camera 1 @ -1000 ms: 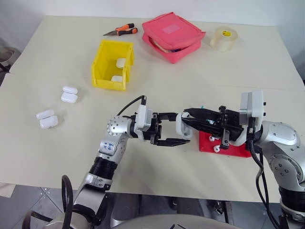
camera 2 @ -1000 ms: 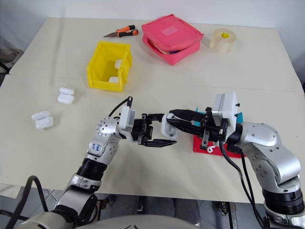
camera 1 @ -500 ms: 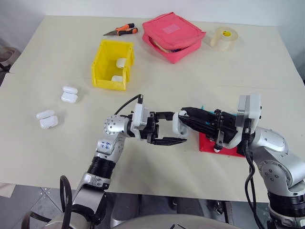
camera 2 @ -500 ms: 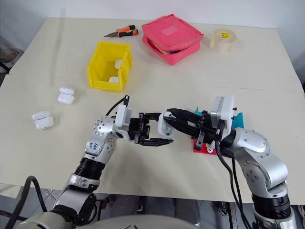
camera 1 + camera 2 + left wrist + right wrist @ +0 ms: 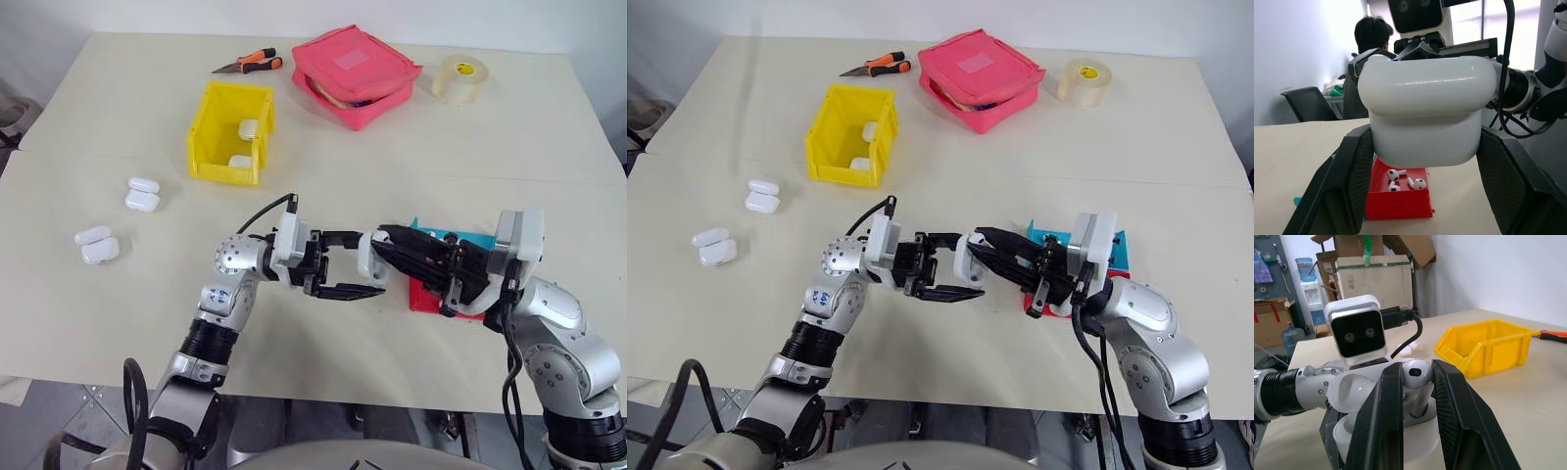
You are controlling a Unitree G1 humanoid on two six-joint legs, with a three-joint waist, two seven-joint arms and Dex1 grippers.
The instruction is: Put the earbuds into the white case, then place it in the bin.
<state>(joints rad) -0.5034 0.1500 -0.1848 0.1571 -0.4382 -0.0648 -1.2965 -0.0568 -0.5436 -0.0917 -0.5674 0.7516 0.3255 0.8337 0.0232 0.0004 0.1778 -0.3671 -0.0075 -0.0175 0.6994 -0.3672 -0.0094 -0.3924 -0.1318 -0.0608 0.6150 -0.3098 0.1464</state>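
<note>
Two grippers met above the table. The left gripper (image 5: pixel 364 265) was clamped on the white case (image 5: pixel 1426 112), its lid swung open, holding it off the surface. The right gripper (image 5: pixel 1418 382) pinched one of the earbuds (image 5: pixel 1416 374) between its fingers, right at the case's open mouth. More earbuds (image 5: pixel 1403 179) lay in a red tray (image 5: pixel 1400 200) just beside them. Well apart, toward the far side, stood the yellow bin (image 5: pixel 231 133).
</note>
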